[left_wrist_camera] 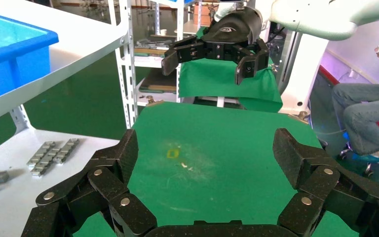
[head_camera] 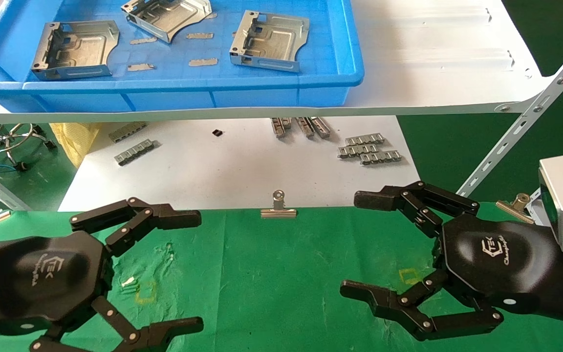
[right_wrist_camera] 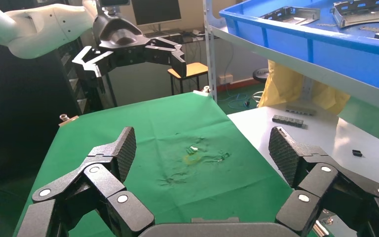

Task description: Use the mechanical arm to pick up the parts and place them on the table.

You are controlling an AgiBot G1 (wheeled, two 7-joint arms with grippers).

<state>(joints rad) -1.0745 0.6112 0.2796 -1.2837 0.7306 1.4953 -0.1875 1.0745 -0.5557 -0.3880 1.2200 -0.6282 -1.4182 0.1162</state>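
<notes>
Three silver sheet-metal parts lie in the blue tray (head_camera: pixel 281 93) on the upper shelf: one at the left (head_camera: pixel 75 49), one at the back middle (head_camera: pixel 166 17), one at the right (head_camera: pixel 268 41). My left gripper (head_camera: pixel 198 271) hovers open and empty over the left side of the green table (head_camera: pixel 271 274). My right gripper (head_camera: pixel 352 244) hovers open and empty over the table's right side. Both grippers point toward each other. The left wrist view shows the green cloth (left_wrist_camera: pixel 212 163) between my open fingers (left_wrist_camera: pixel 118 158), and the right wrist view shows the same (right_wrist_camera: pixel 187 148).
A white shelf board (head_camera: pixel 438 63) carries the tray. Below it a white board (head_camera: pixel 242 166) holds small grey ribbed strips (head_camera: pixel 369 149). Silver binder clips (head_camera: pixel 278 205) grip the cloth's far edge. A slanted metal bracket (head_camera: pixel 530 122) stands at the right. Yellow square marks (head_camera: pixel 145 292) dot the cloth.
</notes>
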